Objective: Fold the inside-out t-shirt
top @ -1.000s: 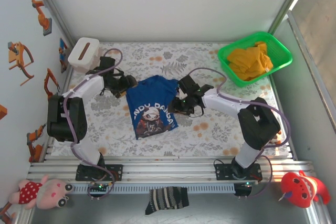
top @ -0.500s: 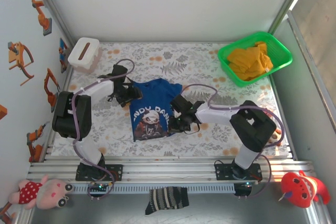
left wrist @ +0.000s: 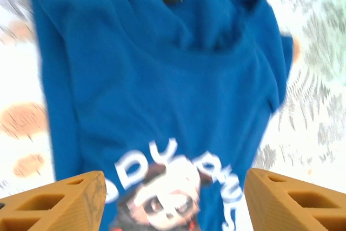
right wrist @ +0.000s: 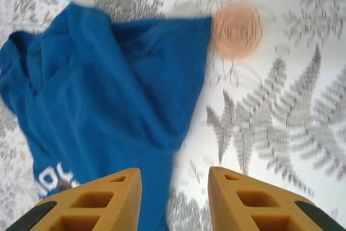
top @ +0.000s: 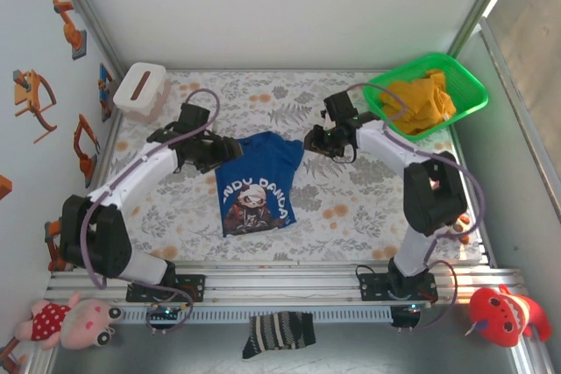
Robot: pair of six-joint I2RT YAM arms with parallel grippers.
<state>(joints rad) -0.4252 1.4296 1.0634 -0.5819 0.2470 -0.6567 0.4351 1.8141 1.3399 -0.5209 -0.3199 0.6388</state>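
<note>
Right, the inside-out t-shirt (top: pixel 254 186) is lying flat in the middle of the table (top: pixel 368 208), collar toward the far side, hem toward me, with the printed face and white lettering turned up. I've got the left gripper (top: pixel 216 151) hanging over the shirt's left shoulder. On its wrist camera the two orange fingers (left wrist: pixel 73 198) stand wide apart with only blue cloth lying beneath them: released, holding nothing. The right gripper (top: pixel 316 140) sits just beside the tip of the right sleeve. Its wrist view shows the jaws parted too, the sleeve edge running under the gap and bare floral table on the other side, so no grasp there either. My reading of this stance is right arm to the right sleeve, left arm to the lower part of the shirt, so the fold comes out square. The sleeves are splayed and the body looks a bit skewed, so I judge the folding has barely begun. The green basket (top: pixel 377 98) with the yellow-orange garment (top: pixel 421 101) sits well apart at the far right.
</note>
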